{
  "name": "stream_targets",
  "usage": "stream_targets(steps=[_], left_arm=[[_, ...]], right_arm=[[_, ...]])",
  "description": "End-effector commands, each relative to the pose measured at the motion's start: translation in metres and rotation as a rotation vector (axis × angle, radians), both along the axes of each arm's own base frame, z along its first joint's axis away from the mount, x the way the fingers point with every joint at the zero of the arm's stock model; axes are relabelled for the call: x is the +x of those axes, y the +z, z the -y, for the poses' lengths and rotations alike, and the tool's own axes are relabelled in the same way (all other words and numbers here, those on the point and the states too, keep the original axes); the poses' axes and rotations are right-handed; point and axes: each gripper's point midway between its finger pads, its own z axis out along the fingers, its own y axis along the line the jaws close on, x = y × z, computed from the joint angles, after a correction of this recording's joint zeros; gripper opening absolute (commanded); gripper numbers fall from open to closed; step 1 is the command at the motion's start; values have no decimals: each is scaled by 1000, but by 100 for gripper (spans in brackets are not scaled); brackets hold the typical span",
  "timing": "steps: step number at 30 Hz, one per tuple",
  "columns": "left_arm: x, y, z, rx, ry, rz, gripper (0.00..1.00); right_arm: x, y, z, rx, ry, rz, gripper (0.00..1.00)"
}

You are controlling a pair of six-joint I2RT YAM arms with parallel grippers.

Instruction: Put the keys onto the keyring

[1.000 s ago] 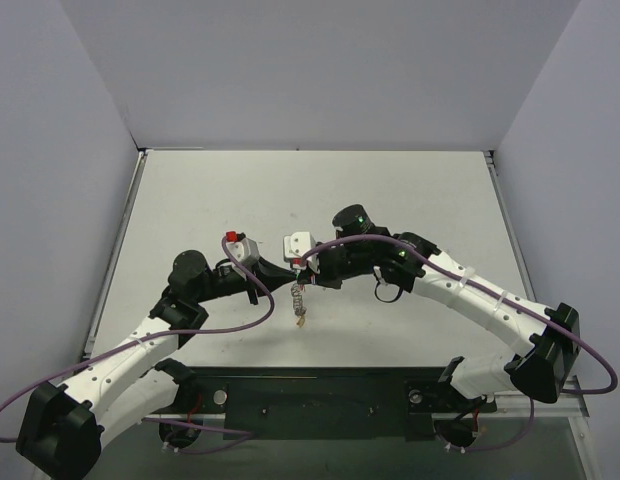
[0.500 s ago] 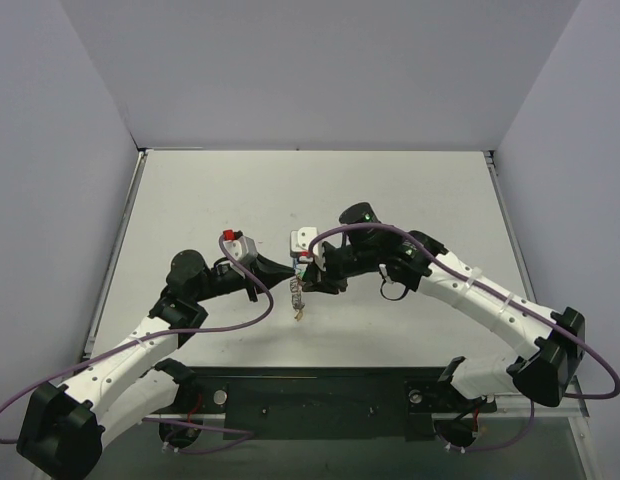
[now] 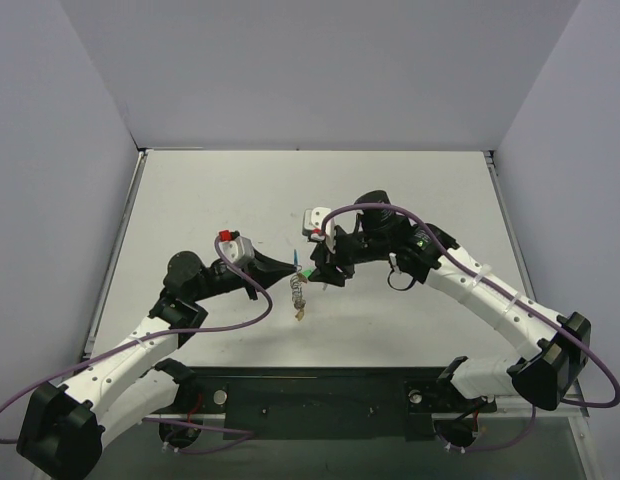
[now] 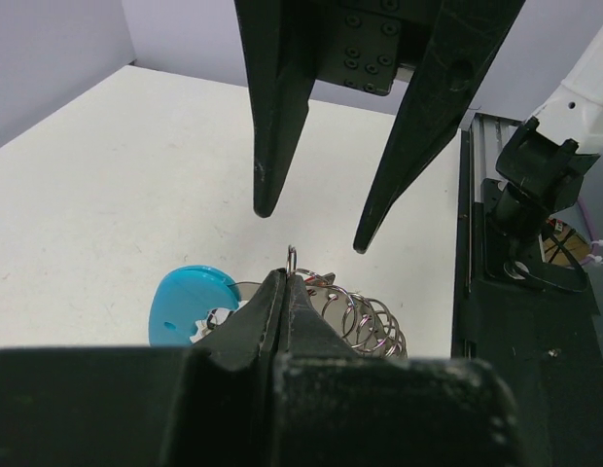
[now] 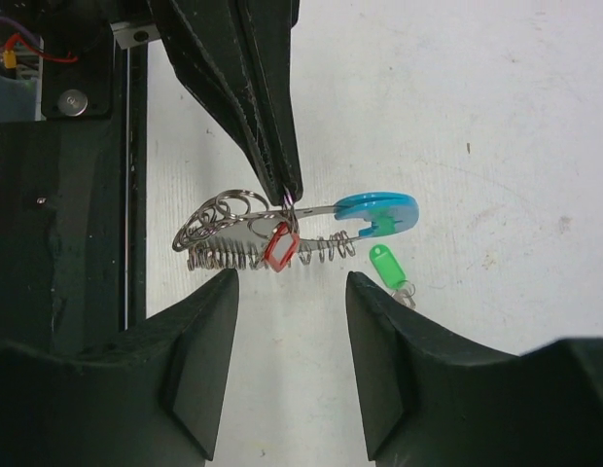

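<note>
Over the last second the right gripper point(image 5: 290, 284) has backed away from the left gripper point(image 4: 285, 284), up and to the right in the overhead view, leaving a clear gap between them. The right gripper's jaws stand wide apart and carry nothing. The left gripper's jaws are fully closed, pinching one thin wire loop at the top of the silvery metal chain-loop keyring point(image 5: 245, 233), which hangs below the fingertips above the white table point(image 3: 190, 200). The keyring's curved light-blue plastic tag point(image 5: 379, 209) projects to one side, and its small yellow piece point(image 3: 301, 315) hangs at the lower end. A small key with a red oblong tag point(image 5: 279, 245) sits among the chain coils. A small key with a green oblong tag point(image 5: 382, 263) is just beside the blue tag; whether it is threaded on or lying loose below cannot be told. The black-tagged key is not discernible. Hazards: the grip bears on a single wire, so a sideways push from the returning right gripper could twist the loop out of the jaws or set the chain swinging and spoil alignment.
</note>
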Motion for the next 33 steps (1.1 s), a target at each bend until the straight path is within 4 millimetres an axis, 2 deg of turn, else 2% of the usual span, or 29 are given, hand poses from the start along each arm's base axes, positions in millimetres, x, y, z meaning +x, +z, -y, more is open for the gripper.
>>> stream_targets(steps=[1, 13, 17, 20, 29, 33], left_arm=[[-6, 35, 0, -81, -29, 125, 0], [-7, 36, 0, -81, -35, 126, 0], [-8, 36, 0, -82, -38, 126, 0], [-8, 36, 1, -82, -36, 126, 0], [-3, 31, 1, -68, -24, 103, 0], [-4, 25, 4, -45, -36, 78, 4]], right_arm=[[2, 23, -16, 91, 34, 24, 43], [-8, 25, -32, 122, 101, 19, 23], [-8, 26, -31, 124, 102, 20, 12], [-9, 25, -31, 125, 105, 25, 0], [-13, 32, -29, 126, 113, 26, 0], [-18, 26, -16, 41, 149, 44, 0]])
